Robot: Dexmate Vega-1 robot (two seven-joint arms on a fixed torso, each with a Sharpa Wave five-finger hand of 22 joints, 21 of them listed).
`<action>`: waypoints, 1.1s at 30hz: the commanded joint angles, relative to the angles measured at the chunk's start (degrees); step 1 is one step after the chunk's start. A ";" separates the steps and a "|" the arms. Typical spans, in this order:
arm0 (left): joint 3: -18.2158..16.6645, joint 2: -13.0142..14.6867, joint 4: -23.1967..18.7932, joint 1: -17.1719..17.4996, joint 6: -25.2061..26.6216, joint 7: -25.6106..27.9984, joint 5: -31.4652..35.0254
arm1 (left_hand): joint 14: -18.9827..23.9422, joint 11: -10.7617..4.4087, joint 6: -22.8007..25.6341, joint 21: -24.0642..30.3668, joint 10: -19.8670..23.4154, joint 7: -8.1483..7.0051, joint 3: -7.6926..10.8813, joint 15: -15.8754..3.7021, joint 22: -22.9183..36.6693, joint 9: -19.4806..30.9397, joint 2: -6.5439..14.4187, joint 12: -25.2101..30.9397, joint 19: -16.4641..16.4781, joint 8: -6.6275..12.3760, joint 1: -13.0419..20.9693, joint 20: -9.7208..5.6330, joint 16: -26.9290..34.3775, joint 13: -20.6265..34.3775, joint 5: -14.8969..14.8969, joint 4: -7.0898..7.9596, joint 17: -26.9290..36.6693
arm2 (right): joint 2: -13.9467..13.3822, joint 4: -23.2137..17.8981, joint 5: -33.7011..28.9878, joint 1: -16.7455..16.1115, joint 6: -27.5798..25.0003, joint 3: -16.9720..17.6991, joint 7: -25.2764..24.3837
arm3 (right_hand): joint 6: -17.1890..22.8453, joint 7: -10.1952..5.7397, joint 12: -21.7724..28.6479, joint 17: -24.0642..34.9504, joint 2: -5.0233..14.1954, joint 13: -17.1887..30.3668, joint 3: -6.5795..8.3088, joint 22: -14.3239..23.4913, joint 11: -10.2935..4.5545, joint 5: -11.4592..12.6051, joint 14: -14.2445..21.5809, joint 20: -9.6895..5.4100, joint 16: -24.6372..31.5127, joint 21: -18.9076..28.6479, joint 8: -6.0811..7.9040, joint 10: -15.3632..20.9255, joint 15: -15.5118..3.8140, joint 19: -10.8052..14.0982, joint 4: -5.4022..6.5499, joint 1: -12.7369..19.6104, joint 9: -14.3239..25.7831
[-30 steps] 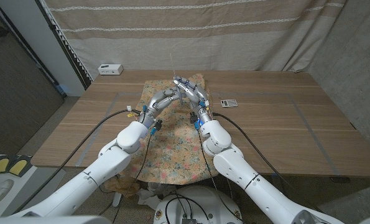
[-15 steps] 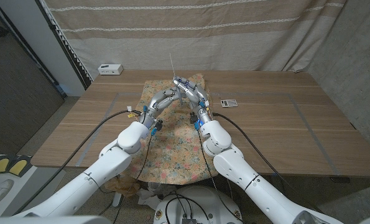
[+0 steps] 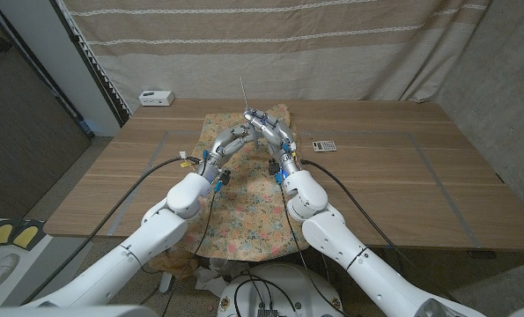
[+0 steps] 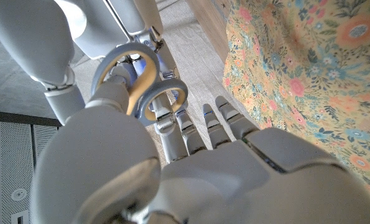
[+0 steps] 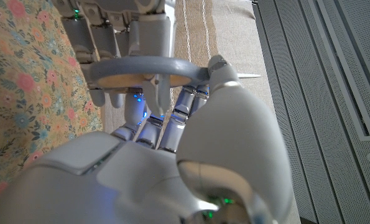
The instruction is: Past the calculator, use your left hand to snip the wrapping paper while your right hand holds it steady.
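Status: prep stage, no cut made as far as I can judge.

My left hand (image 3: pixel 233 138) and right hand (image 3: pixel 272 132) meet above the far half of the wrapping paper (image 3: pixel 244 198), a floral sheet lying on the desk (image 3: pixel 402 176) and running from the near edge to beyond both hands. The calculator (image 3: pixel 325 145) sits just beside the sheet's right edge, level with my hands.

Scissors (image 4: pixel 141 87): grey handles w/ tan lining. In the left wrist view my left fingers (image 4: pixel 172 121) reach into the loops; in the right wrist view 1 loop crosses my right fingers (image 5: pixel 144 124), which curl around it. So both hands grip the scissors. Blade tips point up, off the paper.

Done: scissors up off the desk, hands positioned over the sheet.
Left, est.:
1. Right hand lets go of the scissors, presses the paper.
2. Left hand takes them alone, snips past the calculator.

The paper's edges look intact; the area under my hands is hidden.
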 commanded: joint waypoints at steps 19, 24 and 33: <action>-0.10 -1.00 0.59 0.20 -0.92 1.08 0.23 | 3.42 -1.34 8.19 0.00 4.84 1.56 5.59 -9.31 0.23 2.41 1.74 0.77 0.77 3.85 2.74 -4.81 0.39 0.46 1.38 -0.35 0.14 | 0.04 -0.22 -0.14 -0.26 -0.24 0.06 -0.67 | 8.02 -7.49 0.27 0.07 1.10 0.12 0.26 0.28 -7.66 0.32 0.66 0.33 0.32 0.58 0.15 9.94 -10.65 0.34 0.09 0.38 0.19; -0.15 -1.26 0.66 0.37 -1.08 1.71 0.60 | 3.64 -1.54 8.36 0.07 5.02 1.57 6.19 -9.54 0.24 2.87 1.63 0.74 1.00 4.30 2.84 -4.84 0.34 0.58 1.57 -0.33 0.18 | 0.12 -0.23 -0.12 -0.42 -0.35 0.18 -1.09 | 8.02 -7.55 0.21 0.07 1.05 0.12 0.23 0.28 -7.68 0.31 0.65 0.31 0.31 0.55 0.13 9.90 -10.61 0.26 0.10 0.37 0.19; -0.40 -2.67 1.38 0.87 -2.51 3.75 1.37 | 3.53 -1.05 6.95 0.12 4.24 1.87 7.16 -9.59 0.26 3.72 1.49 0.27 1.29 4.44 3.08 -5.14 0.07 0.76 1.75 -0.29 0.20 | -0.12 -0.35 -0.05 -0.55 -0.41 0.33 -1.12 | 7.94 -7.77 0.10 0.06 0.96 0.12 0.09 0.29 -7.73 0.27 0.47 0.53 0.23 0.45 0.07 9.83 -10.48 -0.03 0.19 0.22 0.20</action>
